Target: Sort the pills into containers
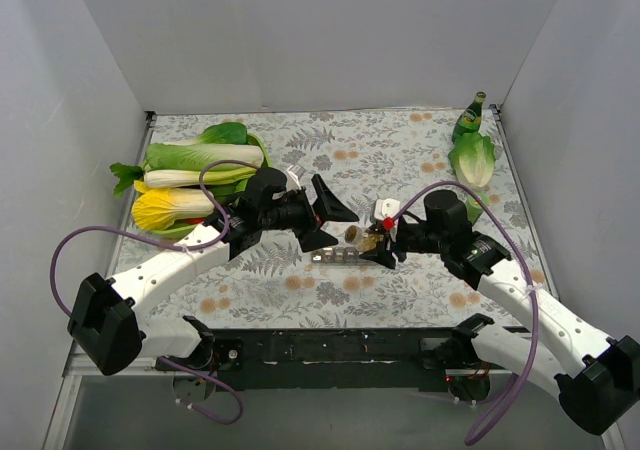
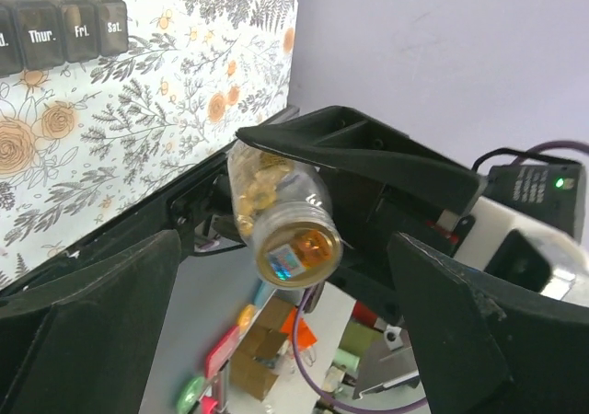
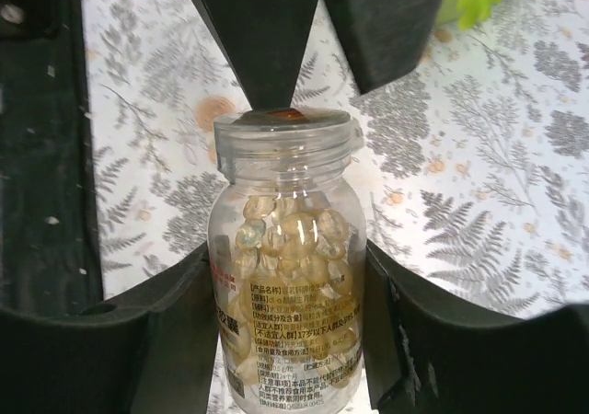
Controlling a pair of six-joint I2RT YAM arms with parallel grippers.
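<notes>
A clear pill bottle [image 3: 287, 276] full of yellow softgel pills sits between my right gripper's [image 3: 290, 290] fingers, which are shut on its body. In the top view the bottle [image 1: 362, 236] lies tilted over the table's middle, mouth toward my left gripper [image 1: 345, 225]. The left gripper [image 2: 285, 248] is open wide, its jaws either side of the bottle's mouth [image 2: 296, 250]; one left fingertip [image 3: 267, 74] stands right at the mouth. The containers [image 1: 335, 257], a strip of grey day-marked compartments, lie just below the bottle, lids shut, and also show in the left wrist view [image 2: 64, 29].
Leafy vegetables [image 1: 190, 180] lie at the left. A small green bottle [image 1: 470, 116] and a lettuce leaf [image 1: 475, 160] stand at the back right. A white camera mount sits on the right gripper. Grey walls enclose the table.
</notes>
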